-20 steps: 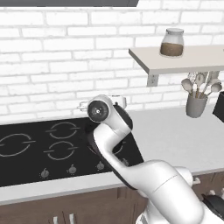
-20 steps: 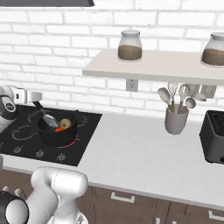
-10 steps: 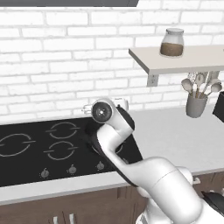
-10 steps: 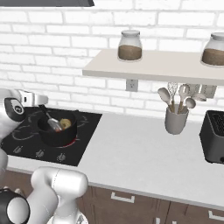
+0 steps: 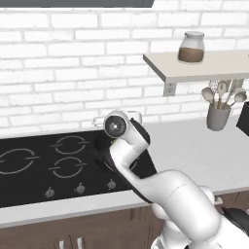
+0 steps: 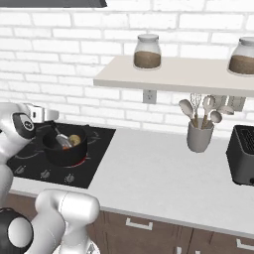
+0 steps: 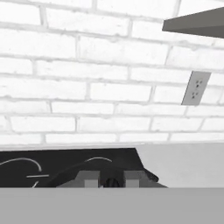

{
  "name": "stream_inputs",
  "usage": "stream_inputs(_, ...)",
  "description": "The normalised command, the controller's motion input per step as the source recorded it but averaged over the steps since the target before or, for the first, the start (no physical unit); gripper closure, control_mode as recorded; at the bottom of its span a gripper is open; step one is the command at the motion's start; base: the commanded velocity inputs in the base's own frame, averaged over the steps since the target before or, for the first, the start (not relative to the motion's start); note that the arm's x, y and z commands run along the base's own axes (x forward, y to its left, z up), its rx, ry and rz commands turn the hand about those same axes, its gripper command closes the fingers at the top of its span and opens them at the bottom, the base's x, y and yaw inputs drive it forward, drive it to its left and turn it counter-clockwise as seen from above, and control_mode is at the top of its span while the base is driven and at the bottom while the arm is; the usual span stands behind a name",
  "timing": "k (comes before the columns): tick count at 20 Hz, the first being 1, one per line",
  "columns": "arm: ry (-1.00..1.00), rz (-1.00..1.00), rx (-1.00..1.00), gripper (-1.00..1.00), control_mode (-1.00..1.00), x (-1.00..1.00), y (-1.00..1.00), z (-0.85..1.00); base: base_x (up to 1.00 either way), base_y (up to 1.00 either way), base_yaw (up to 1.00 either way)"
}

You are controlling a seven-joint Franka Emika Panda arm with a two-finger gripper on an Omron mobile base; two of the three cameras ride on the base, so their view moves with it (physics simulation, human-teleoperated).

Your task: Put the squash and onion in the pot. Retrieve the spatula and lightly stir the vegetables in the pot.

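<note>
Item: stirring stage, in hand. Pot [image 6: 63,149], low, black, on the near right burner of the black cooktop [image 6: 94,166], directly under the robot's hand. Contents, as the right base view gives them: onion [image 6: 75,140], golden-tan, and beside it a reddish glimpse that is probably the squash [image 6: 78,144], both inside the rim; so the loading step is judged complete. Spatula [image 6: 61,139], grey, slanting down into the pot from the hand, its lower end among the vegetables, just beside the onion. Pincer [image 7: 110,181]: closed; the tips sit low in the hand view with a dark shape between them, and from the way the handle runs up to the hand it is judged to be clamped on the spatula, though the contact itself is too small to make out. Counter [image 6: 163,173], pale grey, stretches away from the pincer toward the utensil crock [image 6: 199,136] and toaster [image 6: 243,154], both well apart. Next move, as a judgement: short, gentle sweeps of the blade inside the pot, keeping clear of the wall so nothing tips or jumps out.
</note>
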Motion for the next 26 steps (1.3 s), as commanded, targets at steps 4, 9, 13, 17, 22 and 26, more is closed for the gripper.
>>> stream_inputs(4,-0.08,0.04,0.01,1.0,-1.0,0.27,0.0,0.0,0.0,0.0,0.0)
stream_inputs(9,0.0,0.0,0.0,1.0,-1.0,0.32,0.0,-0.24,0.0,0.0,0.0)
stream_inputs(13,0.0,0.0,0.0,1.0,-1.0,0.34,0.0,-0.36,0.0,0.0,0.0)
stream_inputs(17,0.0,0.01,0.0,1.0,-1.0,0.2,0.07,-0.18,0.0,0.0,0.0)
stream_inputs(22,0.03,0.02,0.02,1.0,-1.0,0.03,0.2,-0.23,0.0,0.0,0.0)
stream_inputs(26,0.12,0.02,0.13,1.0,-1.0,-0.18,0.36,-0.28,0.0,0.0,0.0)
